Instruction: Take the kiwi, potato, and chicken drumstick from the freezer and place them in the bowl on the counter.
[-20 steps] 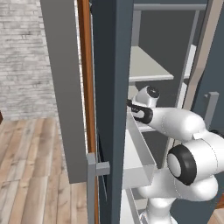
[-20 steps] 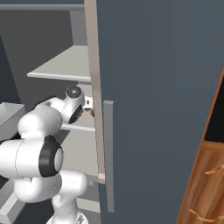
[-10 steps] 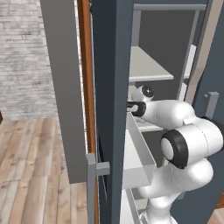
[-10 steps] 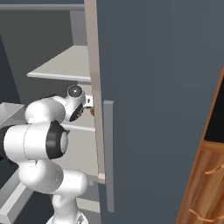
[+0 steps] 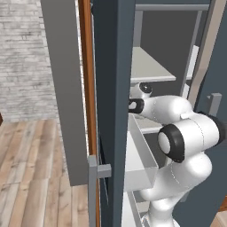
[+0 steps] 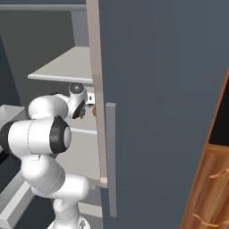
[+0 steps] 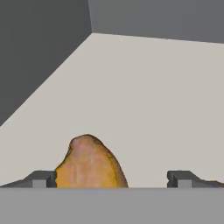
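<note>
Drumstick (image 7: 89,164), apparently pointing away

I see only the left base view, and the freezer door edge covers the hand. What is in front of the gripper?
Observer: In the hand view, a golden-brown food piece lies on the pale shelf, just ahead of the gripper.
Operator: Are the jaws open?
Observer: Yes, wide open. The piece is nearer the fingertip on that view's left.
Operator: Is anything held?
Observer: No, the piece rests on the shelf, not gripped.
</note>
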Robot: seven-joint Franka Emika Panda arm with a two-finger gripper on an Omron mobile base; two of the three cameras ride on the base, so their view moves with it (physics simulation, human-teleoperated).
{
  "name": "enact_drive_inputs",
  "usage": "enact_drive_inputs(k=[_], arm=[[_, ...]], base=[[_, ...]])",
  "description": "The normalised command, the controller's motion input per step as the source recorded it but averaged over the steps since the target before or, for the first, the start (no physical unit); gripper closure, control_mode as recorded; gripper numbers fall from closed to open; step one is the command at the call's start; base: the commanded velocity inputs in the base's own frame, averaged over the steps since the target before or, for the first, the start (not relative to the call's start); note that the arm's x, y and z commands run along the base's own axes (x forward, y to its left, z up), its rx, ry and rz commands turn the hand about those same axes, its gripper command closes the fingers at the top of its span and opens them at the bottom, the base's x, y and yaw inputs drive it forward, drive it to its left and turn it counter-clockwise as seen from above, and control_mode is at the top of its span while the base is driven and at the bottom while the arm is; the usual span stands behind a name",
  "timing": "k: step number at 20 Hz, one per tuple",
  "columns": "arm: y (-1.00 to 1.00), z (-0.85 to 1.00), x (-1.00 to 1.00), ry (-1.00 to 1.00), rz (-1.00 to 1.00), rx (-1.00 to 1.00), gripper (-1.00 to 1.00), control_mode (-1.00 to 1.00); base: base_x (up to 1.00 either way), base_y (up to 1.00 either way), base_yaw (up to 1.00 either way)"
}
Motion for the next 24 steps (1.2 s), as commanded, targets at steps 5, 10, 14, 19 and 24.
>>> enact_drive_inputs(k=[5, 10, 14, 19, 24], arm=[[0.00, -0.28, -0.06, 0.00, 0.00, 0.00, -1.00, -1.00], [0.00, -0.01, -0.30, -0.01, 0.00, 0.00, -1.00, -1.00], [0.03, 0.00, -0.38, 0.00, 0.00, 0.00, -1.00, -1.00], [0.10, -0.01, -0.02, 0.00, 0.00, 0.00, -1.00, -1.00], [0.07, -0.16, 0.17, 0.00, 0.00, 0.00, -1.00, -1.00]], base=[[0.00, 0.00, 0.00], [0.00, 0.00, 0.00], [0.00, 0.00, 0.00], [0.00, 0.00, 0.00], [0.00, 0.00, 0.00]])
